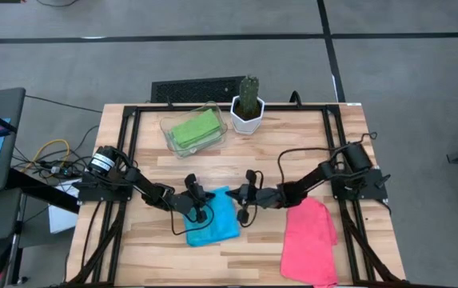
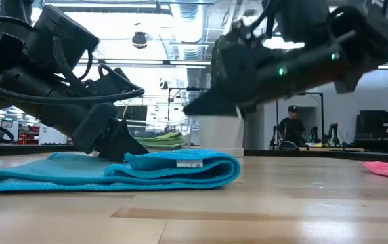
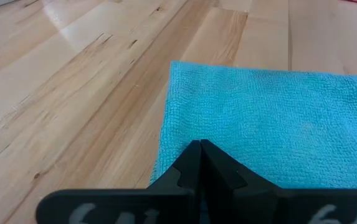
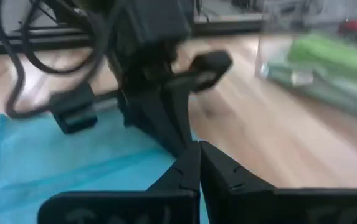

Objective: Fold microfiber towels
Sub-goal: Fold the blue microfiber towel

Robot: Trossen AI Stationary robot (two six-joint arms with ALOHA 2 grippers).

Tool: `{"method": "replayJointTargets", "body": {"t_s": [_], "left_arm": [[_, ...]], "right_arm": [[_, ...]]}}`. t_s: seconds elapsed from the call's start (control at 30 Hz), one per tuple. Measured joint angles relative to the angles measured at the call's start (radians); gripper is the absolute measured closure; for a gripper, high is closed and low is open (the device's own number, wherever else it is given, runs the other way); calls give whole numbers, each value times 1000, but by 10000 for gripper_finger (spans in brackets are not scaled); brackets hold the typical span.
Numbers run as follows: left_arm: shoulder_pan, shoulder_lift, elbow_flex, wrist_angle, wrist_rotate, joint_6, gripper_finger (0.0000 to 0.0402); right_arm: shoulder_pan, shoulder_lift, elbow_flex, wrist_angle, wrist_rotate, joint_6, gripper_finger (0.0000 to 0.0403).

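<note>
1. Cyan towel (image 1: 213, 218) lies folded on the table (image 1: 292, 152), centre front.
2. Left gripper (image 1: 199, 202) pressed on the towel, fingers together, nothing gripped.
3. Right gripper (image 1: 242, 194) fingers together above towel's edge, empty.
4. Pink towel (image 1: 309, 240) lies right.

Both arms are built of matte black, boxy links joined by rounded housings, with loose black cables looping alongside them. The left arm's base joint near the worktop's left edge ends in a silver-rimmed round cap. Each hand, the left hand (image 3: 200, 163) and the right hand (image 4: 198, 163), carries two dark angular fingers with stepped, notched inner edges. A small green light glows on the right arm's housing.
</note>
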Motion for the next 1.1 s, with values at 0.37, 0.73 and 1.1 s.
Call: {"method": "replayJointTargets", "body": {"t_s": [0.37, 0.73, 1.1], "left_arm": [[0, 0, 0, 3, 0, -2, 401], [0, 0, 0, 3, 10, -6, 401], [0, 0, 0, 5, 4, -7, 401]], "right_arm": [[-71, 175, 18, 42, -44, 76, 383], [-53, 61, 3, 17, 21, 12, 389], [130, 196, 52, 116, -42, 82, 391]]}}
